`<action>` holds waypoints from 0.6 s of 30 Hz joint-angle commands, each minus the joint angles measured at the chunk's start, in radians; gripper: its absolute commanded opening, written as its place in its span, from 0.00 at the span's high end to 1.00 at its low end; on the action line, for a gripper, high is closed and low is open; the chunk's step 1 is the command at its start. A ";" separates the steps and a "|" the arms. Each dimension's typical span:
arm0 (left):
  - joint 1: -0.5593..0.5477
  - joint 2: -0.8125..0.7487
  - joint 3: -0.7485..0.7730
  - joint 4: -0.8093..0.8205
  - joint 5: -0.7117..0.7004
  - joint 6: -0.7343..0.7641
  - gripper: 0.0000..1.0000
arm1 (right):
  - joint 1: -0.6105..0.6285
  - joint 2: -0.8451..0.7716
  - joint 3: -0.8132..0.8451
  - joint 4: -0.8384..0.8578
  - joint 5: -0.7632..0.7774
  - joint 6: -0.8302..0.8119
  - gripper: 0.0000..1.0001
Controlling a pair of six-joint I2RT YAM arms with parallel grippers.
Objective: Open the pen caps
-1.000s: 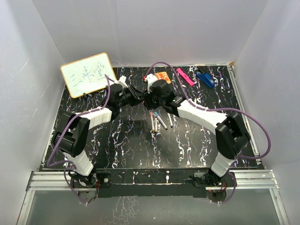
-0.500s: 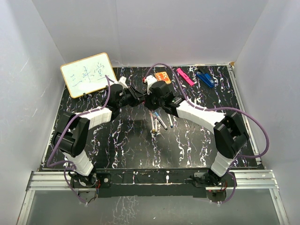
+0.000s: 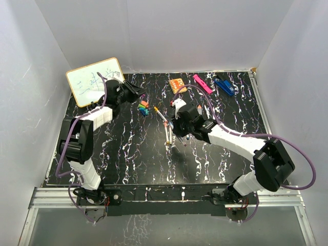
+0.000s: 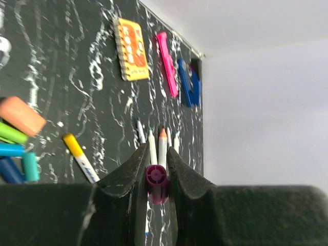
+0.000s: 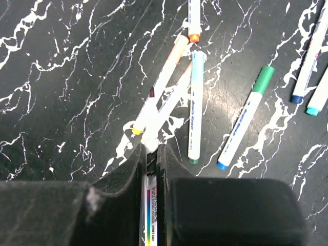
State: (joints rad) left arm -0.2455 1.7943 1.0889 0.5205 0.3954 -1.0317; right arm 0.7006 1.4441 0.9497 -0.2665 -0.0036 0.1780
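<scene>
My left gripper (image 3: 137,93) is at the back left beside the whiteboard, shut on a purple pen cap (image 4: 157,178); the left wrist view shows the cap end-on between the jaws of my left gripper (image 4: 156,154). A small pile of loose caps (image 3: 143,108) lies just right of it, and also shows in orange, green, blue and teal in the left wrist view (image 4: 18,134). My right gripper (image 3: 176,131) is at mid-table, shut on a white pen barrel (image 5: 151,171) in the right gripper's (image 5: 150,152) jaws. Several pens (image 5: 195,105) lie ahead of it.
A whiteboard (image 3: 92,79) leans at the back left. An orange card (image 3: 178,84), a pink clip (image 3: 202,83) and a blue clip (image 3: 224,85) lie along the back edge. A yellow-tipped pen (image 3: 160,114) lies between the caps and the right gripper.
The two grippers, joined near the back middle, have pulled apart. The left moved back-left with the purple cap; the right moved toward the near side with the pen.
</scene>
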 commanded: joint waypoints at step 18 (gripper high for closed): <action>0.044 -0.240 -0.231 -0.200 -0.059 0.164 1.00 | -0.146 0.352 0.371 0.072 0.260 -0.162 1.00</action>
State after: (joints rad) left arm -0.2249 1.6447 0.8894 0.3809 0.3550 -0.9306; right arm 0.6010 1.7222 1.2491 -0.3016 0.2321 0.0933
